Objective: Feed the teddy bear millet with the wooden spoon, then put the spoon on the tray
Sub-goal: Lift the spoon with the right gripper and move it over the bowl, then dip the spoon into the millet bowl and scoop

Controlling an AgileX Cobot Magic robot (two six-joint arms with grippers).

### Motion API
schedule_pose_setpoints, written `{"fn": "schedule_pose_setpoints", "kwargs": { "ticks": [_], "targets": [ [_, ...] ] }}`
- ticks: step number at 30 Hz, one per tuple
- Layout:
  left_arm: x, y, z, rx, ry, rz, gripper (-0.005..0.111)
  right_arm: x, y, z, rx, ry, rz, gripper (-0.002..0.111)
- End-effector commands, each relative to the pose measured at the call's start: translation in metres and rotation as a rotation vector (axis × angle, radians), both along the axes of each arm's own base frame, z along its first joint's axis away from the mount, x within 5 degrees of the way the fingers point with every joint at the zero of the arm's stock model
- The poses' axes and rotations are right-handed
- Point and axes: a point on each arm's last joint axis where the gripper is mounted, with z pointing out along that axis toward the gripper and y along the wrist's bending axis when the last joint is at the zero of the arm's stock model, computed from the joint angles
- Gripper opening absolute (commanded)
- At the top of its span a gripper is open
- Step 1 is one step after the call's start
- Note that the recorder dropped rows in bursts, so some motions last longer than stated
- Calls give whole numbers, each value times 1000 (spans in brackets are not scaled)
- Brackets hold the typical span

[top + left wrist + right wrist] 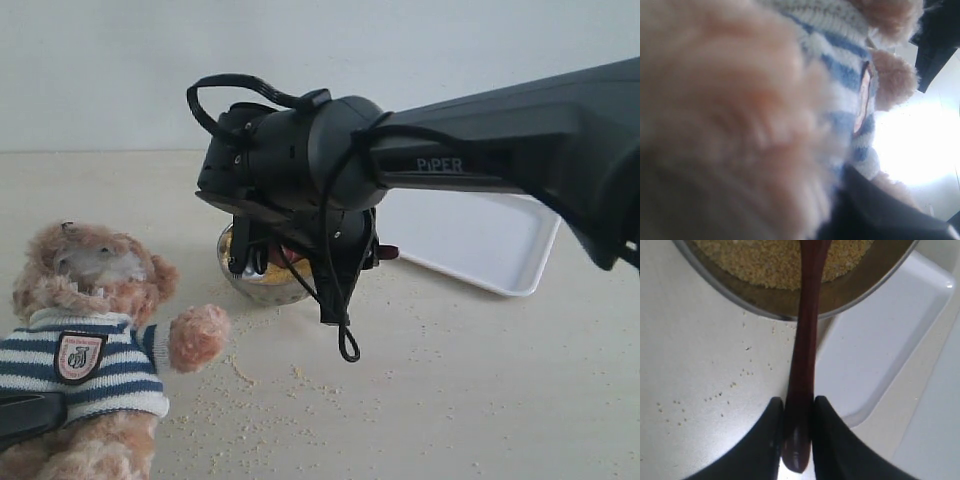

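The teddy bear (90,330) sits upright at the lower left in its striped shirt. My left gripper (25,418) presses into its side; in the left wrist view blurred fur and the shirt (845,75) fill the gap beside one dark finger (880,215). My right gripper (796,407) is shut on the end of the wooden spoon (805,340), whose handle reaches over the rim of the metal bowl (760,302) above the millet (760,260). The spoon's bowl is partly in view. In the exterior view the right gripper (270,265) hangs over the bowl (262,285). The white tray (480,240) lies behind it.
Loose millet grains (250,390) are scattered over the pale table in front of the bowl and the bear. The tray (880,340) sits close beside the bowl. A cable loop (347,345) dangles under the right wrist.
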Motion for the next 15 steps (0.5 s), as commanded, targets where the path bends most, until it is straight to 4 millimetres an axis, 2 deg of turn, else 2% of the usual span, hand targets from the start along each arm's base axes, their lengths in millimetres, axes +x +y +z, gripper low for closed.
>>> {"fn": "schedule_pose_setpoints", "kwargs": {
  "ticks": [1, 7, 15],
  "targets": [
    [1, -1, 3, -21, -22, 6, 5, -1, 1, 1, 34, -4, -40, 0],
    [1, -1, 3, -21, -22, 6, 5, -4, 2, -1, 53, 33, -49, 0],
    [1, -1, 3, -21, -22, 6, 5, -5, 15, 14, 165, 76, -64, 0]
  ]
}}
